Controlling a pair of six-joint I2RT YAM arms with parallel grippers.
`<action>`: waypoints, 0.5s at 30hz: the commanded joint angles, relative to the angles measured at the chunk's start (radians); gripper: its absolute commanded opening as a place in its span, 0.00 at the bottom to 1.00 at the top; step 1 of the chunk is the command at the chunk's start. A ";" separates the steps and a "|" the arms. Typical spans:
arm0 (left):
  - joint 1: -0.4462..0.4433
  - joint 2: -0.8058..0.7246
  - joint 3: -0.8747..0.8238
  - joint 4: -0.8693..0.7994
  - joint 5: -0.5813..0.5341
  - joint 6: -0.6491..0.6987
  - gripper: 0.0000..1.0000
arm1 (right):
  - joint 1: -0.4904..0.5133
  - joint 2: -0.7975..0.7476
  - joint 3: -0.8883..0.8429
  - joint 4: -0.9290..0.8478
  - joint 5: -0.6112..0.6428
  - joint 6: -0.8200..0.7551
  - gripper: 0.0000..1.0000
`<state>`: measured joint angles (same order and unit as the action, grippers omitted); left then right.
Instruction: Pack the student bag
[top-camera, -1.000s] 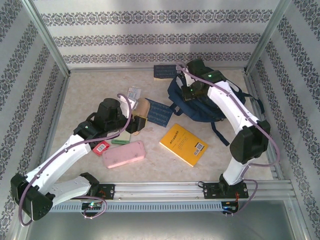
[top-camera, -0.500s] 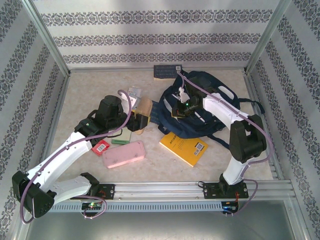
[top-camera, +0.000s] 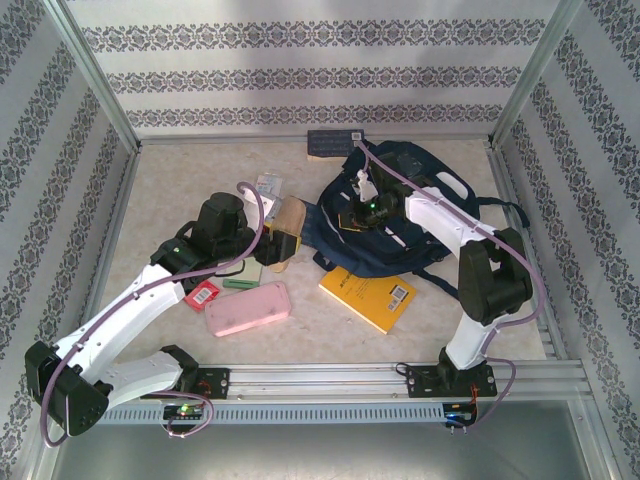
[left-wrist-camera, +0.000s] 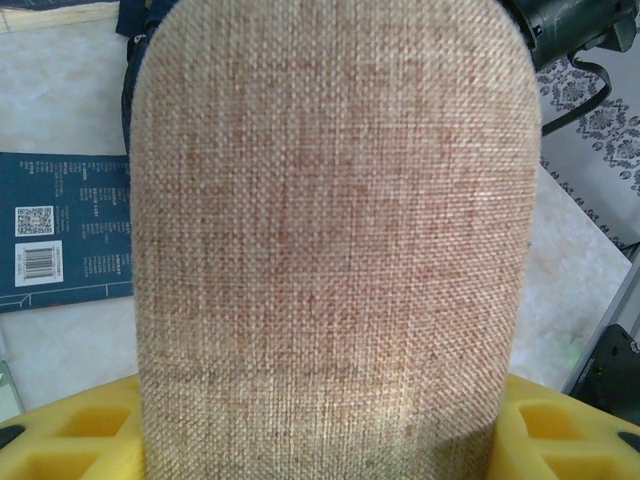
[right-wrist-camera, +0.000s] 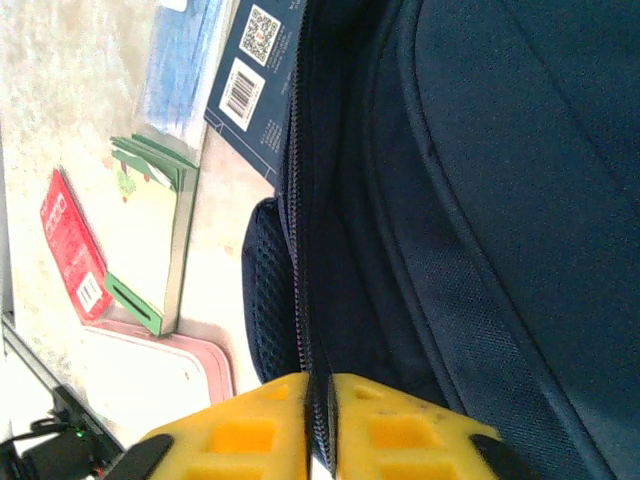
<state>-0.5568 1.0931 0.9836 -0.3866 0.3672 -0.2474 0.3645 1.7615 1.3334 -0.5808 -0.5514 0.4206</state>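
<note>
"The student bag (top-camera: 400, 165), where does it lie?" asks one.
"On the table (top-camera: 180, 180), just behind the yellow book (top-camera: 367, 290), its near edge against the book's far corner," says the other.
"And the right gripper (right-wrist-camera: 320, 390)?"
"Behind the yellow book too, at the bag's left edge. Its fingers are slightly apart and opening, not gripping the zipper (right-wrist-camera: 298, 200) that runs in between them."
"The left gripper (top-camera: 274, 244)?"
"Left of the yellow book and farther back, clamped around a tan woven pouch (left-wrist-camera: 330, 230), rounded end outward."
"What else?"
"A pink case (top-camera: 248, 308) lies near the yellow book's left side, not touching, and a barcoded dark blue book (left-wrist-camera: 60, 230) lies behind it, against the bag."
</note>
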 joint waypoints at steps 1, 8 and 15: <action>-0.009 -0.015 -0.008 0.048 0.027 0.010 0.12 | 0.009 0.024 -0.015 0.027 -0.015 0.004 0.14; -0.010 -0.021 -0.011 0.046 0.020 0.015 0.12 | 0.048 0.038 0.031 -0.021 0.067 -0.039 0.49; -0.009 -0.024 -0.011 0.045 0.019 0.017 0.12 | 0.068 0.092 0.083 -0.045 0.079 -0.050 0.39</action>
<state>-0.5568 1.0931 0.9771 -0.3866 0.3672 -0.2466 0.4282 1.8286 1.3819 -0.6014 -0.4965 0.3870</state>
